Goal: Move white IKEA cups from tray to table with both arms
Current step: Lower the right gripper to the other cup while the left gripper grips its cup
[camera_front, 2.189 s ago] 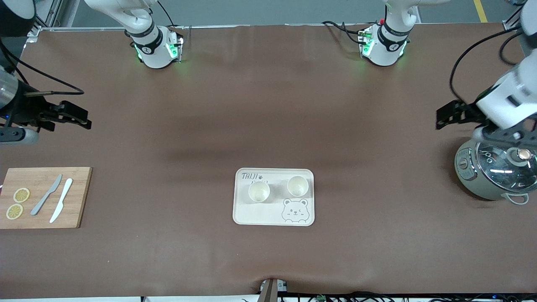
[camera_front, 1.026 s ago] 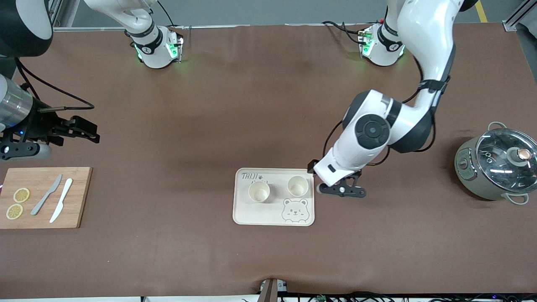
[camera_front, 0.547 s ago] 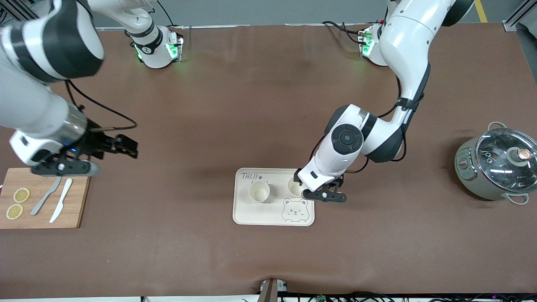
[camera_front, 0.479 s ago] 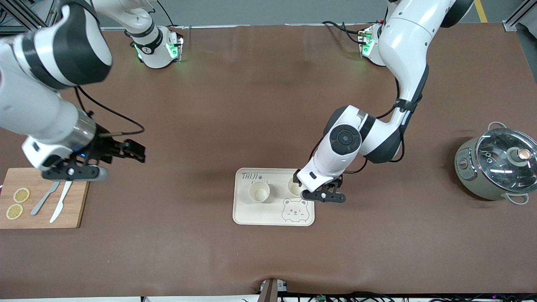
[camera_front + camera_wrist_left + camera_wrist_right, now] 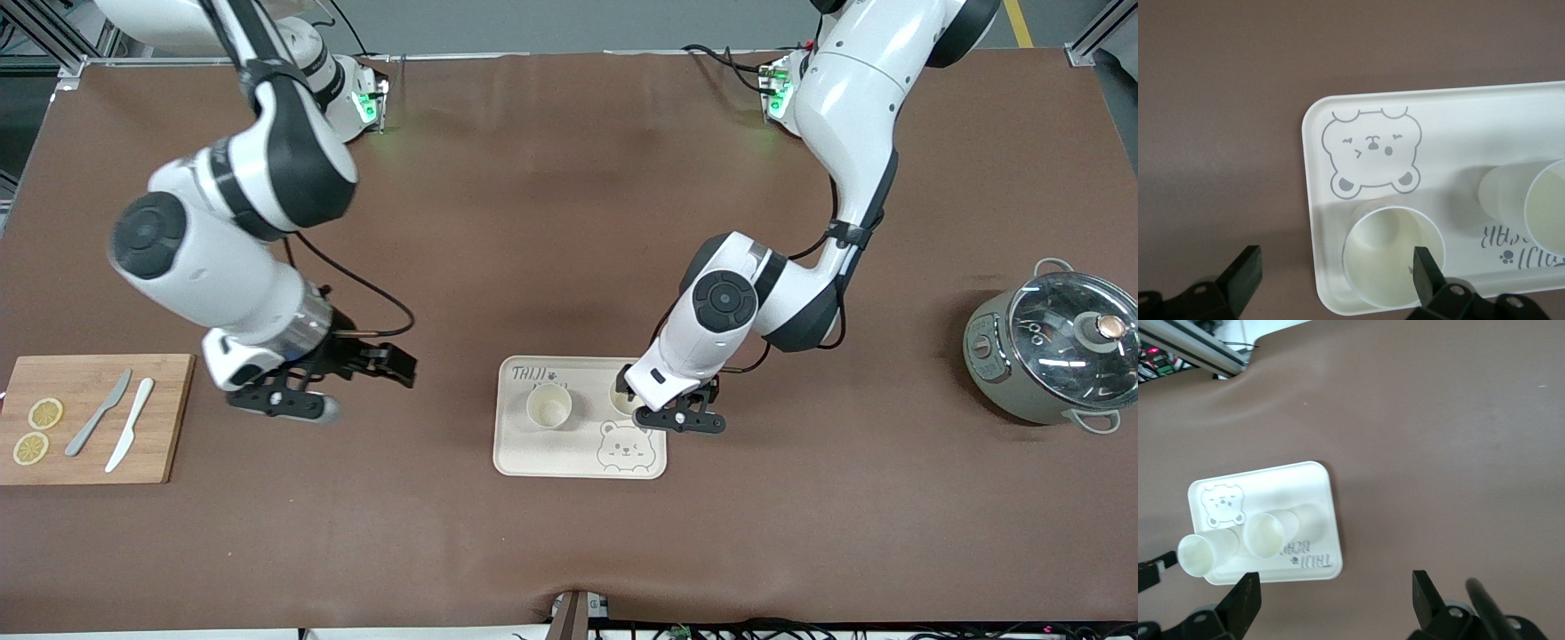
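Observation:
Two cream-white cups stand side by side on the bear-printed tray. One cup stands free. My left gripper hangs over the other cup and partly hides it. In the left wrist view this gripper is open, with one finger above that cup and the other finger over the table beside the tray. My right gripper is open and empty over bare table between the cutting board and the tray. In its wrist view the tray and both cups lie ahead.
A wooden cutting board with lemon slices and two knives lies at the right arm's end. A grey-green pot with a glass lid stands at the left arm's end.
My right arm has swung from the cutting board's end toward the tray. My left gripper has crept a little further over the cup and stays open.

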